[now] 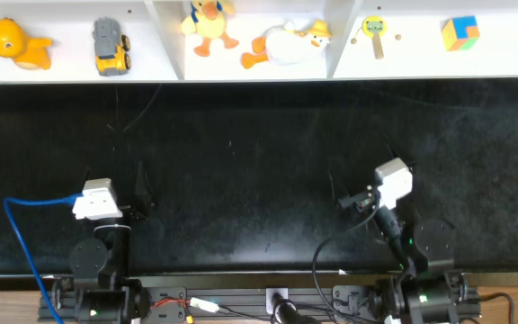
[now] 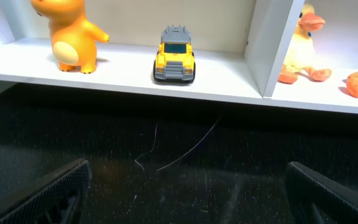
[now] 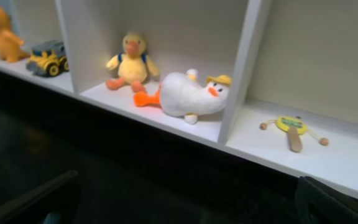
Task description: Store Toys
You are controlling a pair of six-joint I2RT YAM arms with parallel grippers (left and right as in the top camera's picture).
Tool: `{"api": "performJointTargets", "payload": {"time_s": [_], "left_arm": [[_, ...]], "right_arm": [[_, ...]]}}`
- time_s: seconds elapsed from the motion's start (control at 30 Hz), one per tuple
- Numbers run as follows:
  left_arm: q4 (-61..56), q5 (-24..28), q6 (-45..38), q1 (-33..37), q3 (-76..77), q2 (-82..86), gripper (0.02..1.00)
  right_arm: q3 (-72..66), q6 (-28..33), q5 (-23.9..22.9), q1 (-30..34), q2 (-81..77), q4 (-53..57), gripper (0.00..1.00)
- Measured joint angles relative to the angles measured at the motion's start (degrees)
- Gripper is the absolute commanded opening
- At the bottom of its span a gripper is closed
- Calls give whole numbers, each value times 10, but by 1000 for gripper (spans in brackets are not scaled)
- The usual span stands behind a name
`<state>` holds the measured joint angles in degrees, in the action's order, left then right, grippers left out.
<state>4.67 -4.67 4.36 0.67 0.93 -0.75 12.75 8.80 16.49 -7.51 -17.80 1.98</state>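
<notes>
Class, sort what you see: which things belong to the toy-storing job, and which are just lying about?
Job: orange dinosaur, yellow truck, yellow duck, white duck, wooden rattle, coloured cube, white shelf.
Lying about: blue cable, black mat.
</notes>
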Motion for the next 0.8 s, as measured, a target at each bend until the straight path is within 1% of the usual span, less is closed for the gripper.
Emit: {"api": "performJointTargets", "payload": {"time_s": [0.17,0.43,0.47,0.6,0.8], "left_arm": [[0,0,0,0,0,0,998],[0,0,0,0,0,0,998],[0,0,0,0,0,0,998],[0,0,0,0,0,0,998],[0,0,0,0,0,0,998]], "right_arm": [[-42,-19,-32,-2,79,-2,996],[-116,-68,-54,-2,153,12,996],[-117,-75,-56,-2,160,26,996],[-117,-95,-72,-2,171,22,993],[-117,-106,-87,-2,171,22,996]]}}
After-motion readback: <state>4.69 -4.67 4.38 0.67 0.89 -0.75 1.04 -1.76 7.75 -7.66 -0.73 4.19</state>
